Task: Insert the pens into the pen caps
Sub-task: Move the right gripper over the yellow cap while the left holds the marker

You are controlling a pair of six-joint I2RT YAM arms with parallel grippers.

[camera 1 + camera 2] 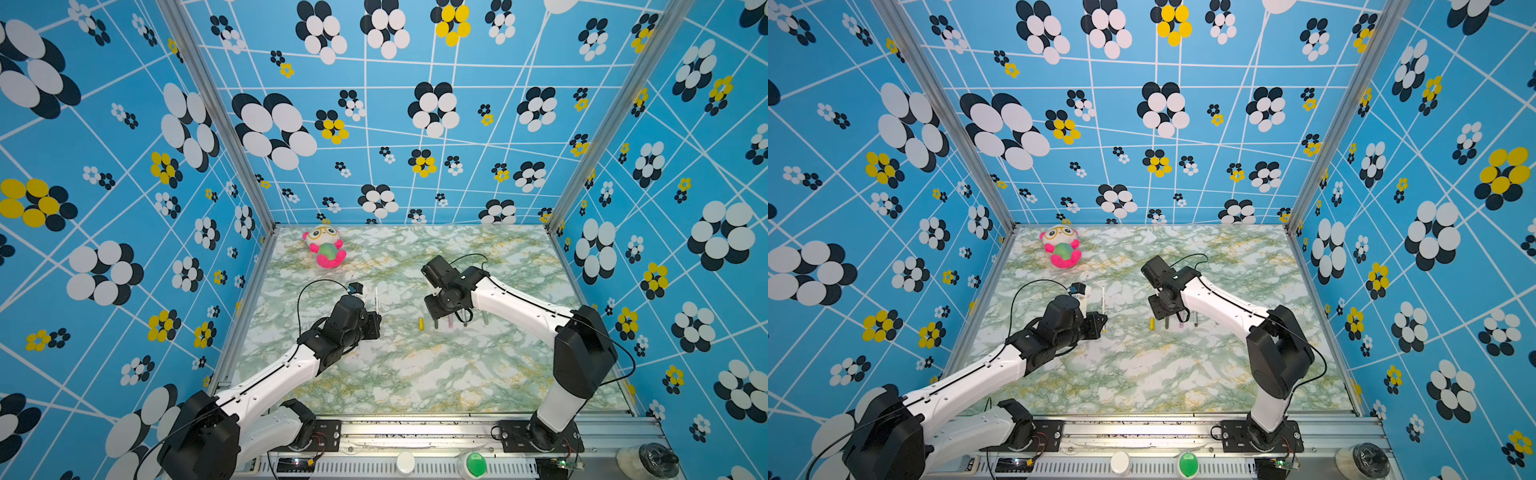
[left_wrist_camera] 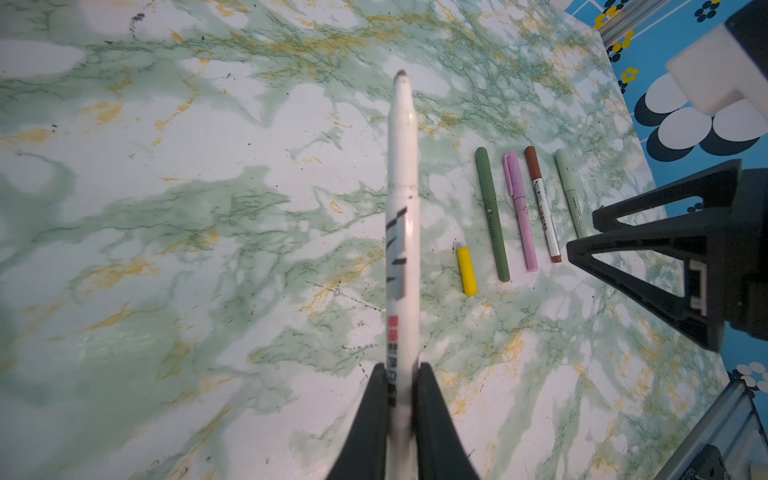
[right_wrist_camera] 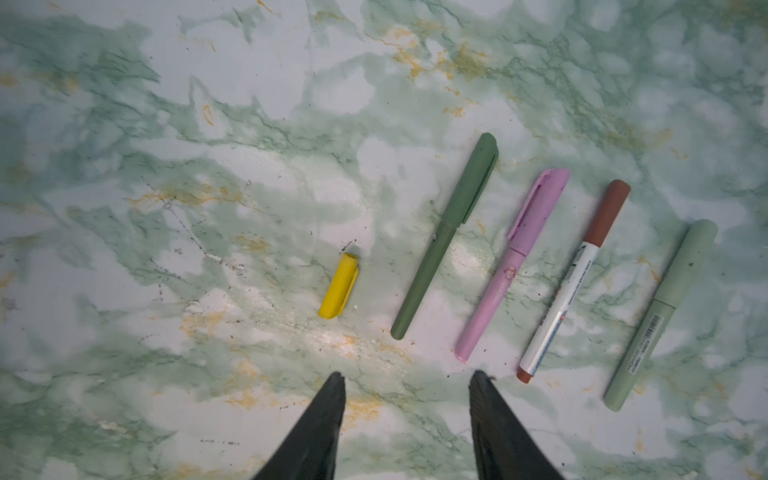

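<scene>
My left gripper [image 2: 401,374] is shut on the back end of a white pen [image 2: 401,208] with black marks, which sticks out ahead with its bare tip off the table; both top views show this pen [image 1: 377,301] [image 1: 1103,299]. A loose yellow pen cap [image 3: 338,286] [image 2: 466,271] [image 1: 421,323] lies on the marble table. Beside it lie a dark green pen [image 3: 444,237], a pink pen [image 3: 511,266], a white pen with a brown cap [image 3: 575,282] and a pale green pen [image 3: 660,316], each with a cap on. My right gripper [image 3: 407,380] hangs open above this row, empty.
A pink and white plush toy [image 1: 324,247] [image 1: 1061,247] sits at the back left of the table. Patterned blue walls close three sides. A metal rail with a green button [image 1: 476,463] runs along the front edge. The right gripper's fingers [image 2: 648,243] show in the left wrist view.
</scene>
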